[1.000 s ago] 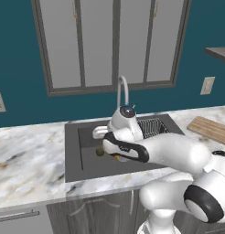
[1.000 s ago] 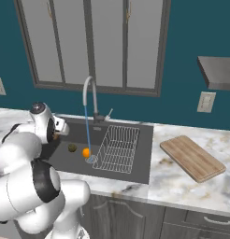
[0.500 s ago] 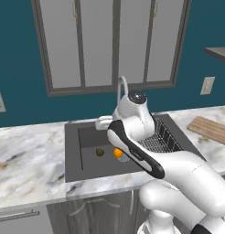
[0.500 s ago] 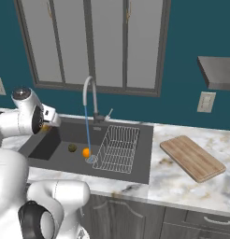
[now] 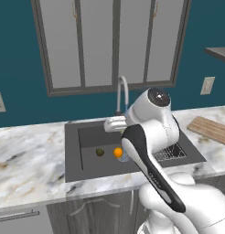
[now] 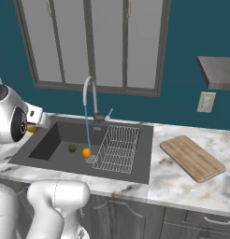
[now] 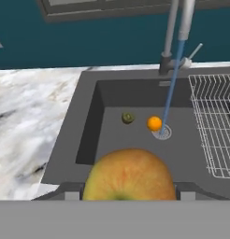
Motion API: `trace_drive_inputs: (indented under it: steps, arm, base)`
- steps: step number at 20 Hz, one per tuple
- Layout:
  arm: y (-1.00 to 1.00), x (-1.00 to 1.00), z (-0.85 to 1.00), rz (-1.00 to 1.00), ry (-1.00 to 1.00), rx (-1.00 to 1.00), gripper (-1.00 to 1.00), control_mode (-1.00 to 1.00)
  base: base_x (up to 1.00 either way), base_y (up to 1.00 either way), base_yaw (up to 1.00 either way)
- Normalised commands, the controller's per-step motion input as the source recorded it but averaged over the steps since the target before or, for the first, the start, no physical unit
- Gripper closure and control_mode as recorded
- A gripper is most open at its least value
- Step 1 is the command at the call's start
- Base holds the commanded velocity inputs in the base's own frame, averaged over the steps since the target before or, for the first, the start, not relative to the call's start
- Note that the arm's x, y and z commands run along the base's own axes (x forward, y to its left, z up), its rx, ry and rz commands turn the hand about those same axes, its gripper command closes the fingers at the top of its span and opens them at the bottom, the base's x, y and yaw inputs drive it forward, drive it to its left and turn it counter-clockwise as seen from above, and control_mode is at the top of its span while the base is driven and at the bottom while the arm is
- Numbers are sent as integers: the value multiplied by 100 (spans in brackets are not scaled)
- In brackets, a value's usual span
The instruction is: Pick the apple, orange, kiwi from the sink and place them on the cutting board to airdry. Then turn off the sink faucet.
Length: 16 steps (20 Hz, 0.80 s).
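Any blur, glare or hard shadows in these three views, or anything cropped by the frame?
Hand view: the apple is soft-edged and cut off at the bottom; the orange and kiwi are small but clear. Left base view: flat even light, no glare on the sink. Right base view: the cutting board is crisp, without a marked shadow.

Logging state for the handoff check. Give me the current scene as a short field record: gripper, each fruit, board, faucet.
gripper: shut on the yellow-green apple, lifted above the dark grey sink
bright orange fruit: on sink floor, beside the drain
dark oval kiwi: on sink floor, beside the orange, apart from it
light-brown wooden cutting board: on the counter beyond the wire rack, no fruit on it
grey gooseneck faucet: water running
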Motion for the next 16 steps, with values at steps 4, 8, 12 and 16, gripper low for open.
trace_drive_inputs:
  steps: [4, 8, 12, 16]
  arm:
    - [-9, -76, -4, 0, -12, 0, 100, -100]
    - [-36, -85, 20, 0, -17, 0, 100, -100]
    - [-34, -60, 49, 0, -5, 4, 100, -100]
    - [-33, -50, 56, 0, 2, 6, 100, -100]
  base:
    - [0, 0, 0]
    - [0, 0, 0]
    - [0, 0, 0]
    - [0, 0, 0]
